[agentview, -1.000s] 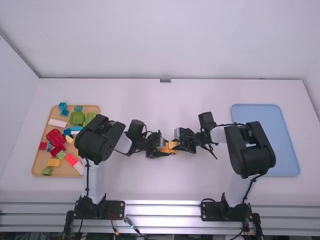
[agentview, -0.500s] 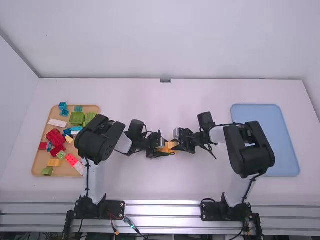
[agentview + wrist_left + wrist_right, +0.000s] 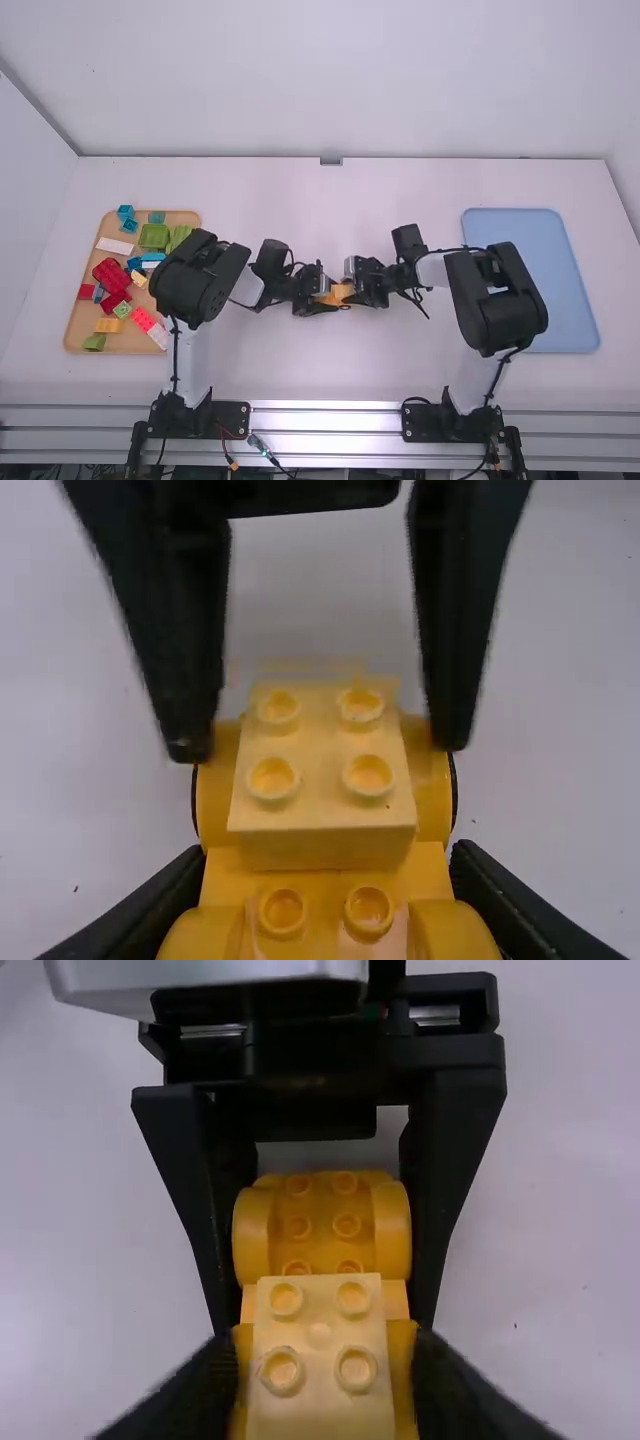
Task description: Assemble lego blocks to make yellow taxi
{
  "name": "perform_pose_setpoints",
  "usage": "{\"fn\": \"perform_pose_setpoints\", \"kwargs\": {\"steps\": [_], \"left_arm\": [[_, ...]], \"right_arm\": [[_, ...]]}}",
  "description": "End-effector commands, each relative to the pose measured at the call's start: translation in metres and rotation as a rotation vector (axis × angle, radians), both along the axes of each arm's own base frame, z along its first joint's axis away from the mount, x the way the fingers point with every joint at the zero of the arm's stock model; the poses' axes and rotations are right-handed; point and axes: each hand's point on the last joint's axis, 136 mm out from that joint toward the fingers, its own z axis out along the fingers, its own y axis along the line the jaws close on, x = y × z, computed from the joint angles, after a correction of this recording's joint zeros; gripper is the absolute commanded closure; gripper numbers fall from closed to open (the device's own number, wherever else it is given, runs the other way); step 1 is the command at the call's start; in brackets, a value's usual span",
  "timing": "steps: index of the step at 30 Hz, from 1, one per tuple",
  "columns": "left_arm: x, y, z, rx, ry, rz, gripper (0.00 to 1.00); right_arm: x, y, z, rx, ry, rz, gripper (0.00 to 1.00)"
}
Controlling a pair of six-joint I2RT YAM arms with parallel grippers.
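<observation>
the right end effector (image 3: pixel 320 746) stands wide, its two fingers on both sides of the pale block and apart from it. the left end effector (image 3: pixel 328 860) is wide too and holds the yellow wheeled base by its sides.

all this work happens near the middle of the white tabletop (image 3: pixel 300 370), between the two trays. the blue tray (image 3: pixel 568 300) lies at the right side and carries nothing that i can see; i think it could be for the finished taxi. the wooden tray (image 3: pixel 180 217) at the left side carries the loose blocks, among them a red block (image 3: pixel 112 277), a green block (image 3: pixel 154 236) and a small yellow block (image 3: pixel 109 325).

the yellow wheeled base (image 3: pixel 320 1222) is the body of the taxi, with studs between its wheels. the pale block (image 3: pixel 320 1335), smaller, is on top of it, studs up. if it is pressed fully down, i cannot tell.

so, in my judgement, the step in hand is to fix the upper part on the body, and the taxi looks rather far along. next, the right end effector should push straight down on the pale block if it sits loose, or else rise without rubbing it. the left one must keep its firm hold meanwhile, because the base could tilt or the block could come off.
</observation>
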Motion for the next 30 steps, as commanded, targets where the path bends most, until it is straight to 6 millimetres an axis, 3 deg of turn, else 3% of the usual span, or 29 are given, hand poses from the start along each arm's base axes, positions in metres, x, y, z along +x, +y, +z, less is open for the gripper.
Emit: {"fn": "perform_pose_setpoints", "kwargs": {"steps": [1,2,5,8,9,10,11,21,30], "left_arm": [[-0.004,0.002,-0.011,0.017,0.039,0.007,0.46],[-0.004,0.002,-0.011,0.017,0.039,0.007,0.46],[-0.002,0.001,-0.01,0.017,0.037,0.008,0.46],[-0.002,0.001,-0.01,0.016,0.038,0.009,0.46],[-0.002,0.001,-0.01,0.016,0.037,0.009,0.46],[-0.002,0.001,-0.01,0.016,0.037,0.009,0.46],[-0.002,0.001,-0.01,0.018,0.038,0.01,0.47],[-0.002,0.001,-0.01,0.019,0.04,0.011,0.49],[-0.002,0.001,-0.01,0.018,0.039,0.011,0.51]], "right_arm": [[-0.004,0.005,0.001,0.036,0.027,0.016,0.36],[-0.004,0.005,0.001,0.036,0.027,0.016,0.36],[-0.002,0.012,0.028,0.161,-0.026,0.072,0.31],[0.002,0.01,0.05,0.231,-0.058,0.088,0.33],[0.004,0.007,0.054,0.229,-0.065,0.082,0.77],[0.004,0.007,0.054,0.226,-0.064,0.081,0.84],[0.005,0.005,0.05,0.197,-0.06,0.069,1.0],[-0.004,0.008,0.007,-0.024,0.028,0.01,1.0],[-0.006,-0.009,-0.024,-0.169,0.093,-0.123,1.0]]}}
